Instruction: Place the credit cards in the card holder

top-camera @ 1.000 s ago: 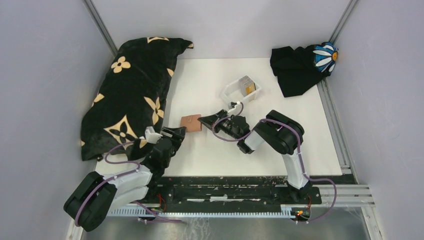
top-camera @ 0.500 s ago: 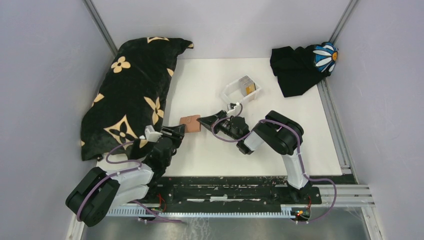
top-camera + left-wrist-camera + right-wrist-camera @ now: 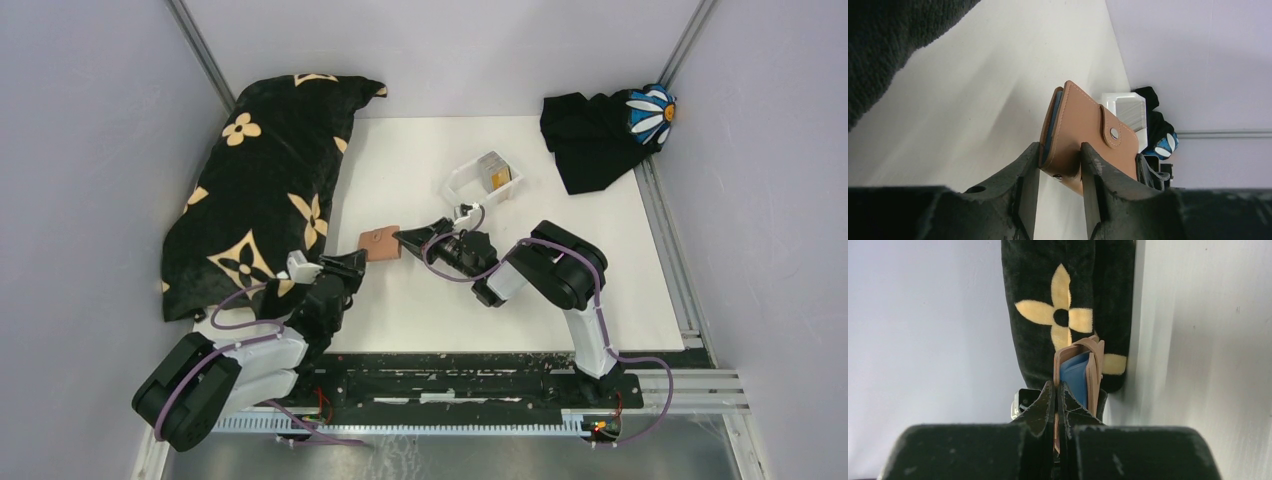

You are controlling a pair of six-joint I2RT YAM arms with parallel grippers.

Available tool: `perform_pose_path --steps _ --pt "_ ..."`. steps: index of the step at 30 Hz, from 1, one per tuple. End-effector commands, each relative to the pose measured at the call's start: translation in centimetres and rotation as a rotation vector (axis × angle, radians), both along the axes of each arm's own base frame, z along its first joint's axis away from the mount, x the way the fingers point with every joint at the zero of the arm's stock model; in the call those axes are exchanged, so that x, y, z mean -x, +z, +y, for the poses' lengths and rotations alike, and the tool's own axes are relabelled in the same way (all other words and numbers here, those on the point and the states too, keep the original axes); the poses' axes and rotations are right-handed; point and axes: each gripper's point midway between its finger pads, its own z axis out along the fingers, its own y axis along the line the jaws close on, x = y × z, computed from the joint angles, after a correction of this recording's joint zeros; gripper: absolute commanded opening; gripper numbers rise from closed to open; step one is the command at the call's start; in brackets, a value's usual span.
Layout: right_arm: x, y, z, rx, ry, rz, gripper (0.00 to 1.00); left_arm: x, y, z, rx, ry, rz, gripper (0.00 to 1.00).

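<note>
The tan leather card holder hangs between both arms, just right of the pillow. My right gripper is shut on one thin tan flap of it, seen edge-on in the right wrist view. A blue layer shows inside the card holder. My left gripper pinches its near corner; in the left wrist view both fingers touch the card holder, whose snap faces the camera. The credit cards stand stacked in a white tray.
A large black pillow with yellow flowers lies along the left side, close to the left arm. A black cloth with a daisy-patterned item sits at the back right. Metal rails edge the white table.
My left gripper's fingers have closed in onto the card holder's corner. The right gripper and the card holder barely moved.
</note>
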Motion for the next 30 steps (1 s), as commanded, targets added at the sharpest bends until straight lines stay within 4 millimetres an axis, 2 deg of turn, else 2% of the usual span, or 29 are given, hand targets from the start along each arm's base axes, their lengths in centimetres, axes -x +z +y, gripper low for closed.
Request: perform_pose_path --steps 1,5,6,13,22,30 --pt "0.5 3.4 1.0 -0.103 0.04 -0.064 0.01 -1.1 4.0 -0.6 0.077 0.011 -0.12 0.36" --pt "0.7 2.9 1.0 -0.092 0.047 -0.059 0.01 -1.1 4.5 -0.7 0.058 0.005 -0.138 0.06" --pt "0.7 2.8 1.0 -0.087 0.05 -0.059 0.01 -1.2 4.5 -0.2 0.051 0.028 -0.14 0.03" --pt "1.2 1.2 0.9 -0.054 0.067 -0.048 0.02 -1.2 4.8 0.3 0.006 0.042 -0.152 0.03" --pt "1.4 -2.0 -0.4 0.089 0.077 -0.109 0.33 -1.0 5.0 1.0 -0.115 0.041 -0.147 0.03" --pt "1.5 -4.5 -2.0 0.429 0.082 -0.242 0.38 -0.9 4.5 0.4 -0.236 -0.028 -0.113 0.03"
